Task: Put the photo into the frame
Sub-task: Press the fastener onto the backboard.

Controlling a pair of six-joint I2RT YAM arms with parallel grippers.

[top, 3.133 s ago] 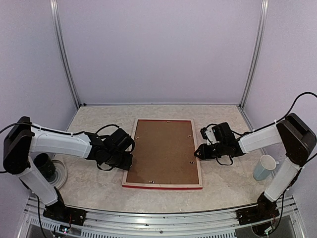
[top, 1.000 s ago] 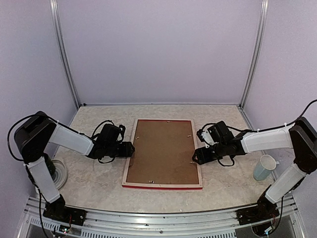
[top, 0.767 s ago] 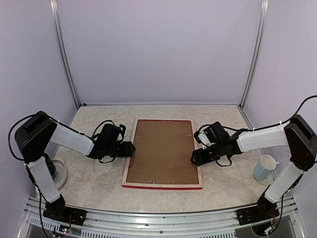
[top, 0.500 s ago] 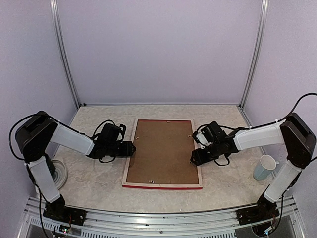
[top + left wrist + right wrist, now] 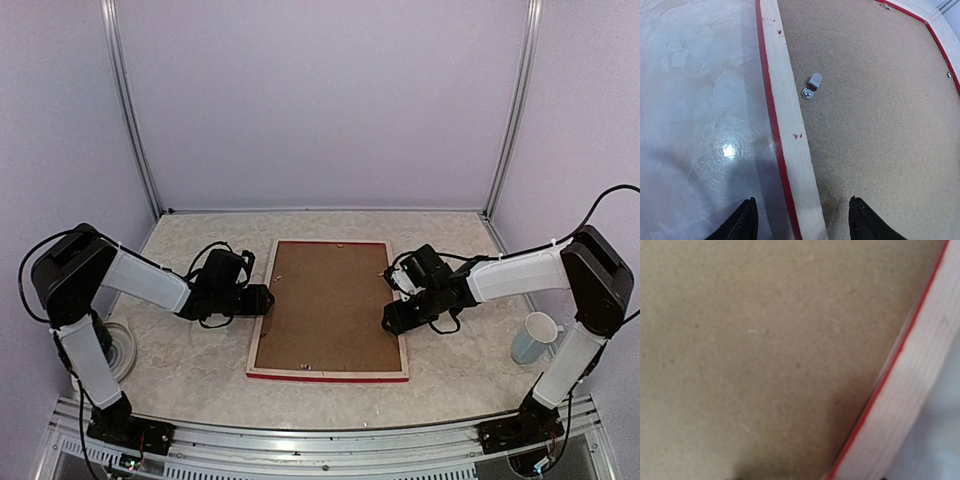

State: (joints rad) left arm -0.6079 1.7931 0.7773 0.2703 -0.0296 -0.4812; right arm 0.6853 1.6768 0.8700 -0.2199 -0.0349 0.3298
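The frame [image 5: 258, 332] lies face down in the middle of the table, showing pale wood rails with a red line. The brown backing board [image 5: 328, 305] sits in it. The photo is hidden. My left gripper [image 5: 262, 300] is open and low, and straddles the frame's left rail [image 5: 790, 130]. One fingertip is over the table and one is over the backing board [image 5: 875, 115]. A metal turn clip [image 5: 811, 93] lies just ahead. My right gripper [image 5: 392, 318] is at the frame's right rail [image 5: 910, 390], very close above the board [image 5: 750, 340]. Only its tip ends show, set wide apart.
A white mug [image 5: 533, 338] stands at the right, near my right arm. A dark cup [image 5: 92, 335] sits on a white plate [image 5: 122, 352] at the left, by my left arm's base. More small clips dot the board's edges.
My right gripper has shifted only slightly at the frame's right rail. My left gripper moved forward along the left rail and has held still for the last second.
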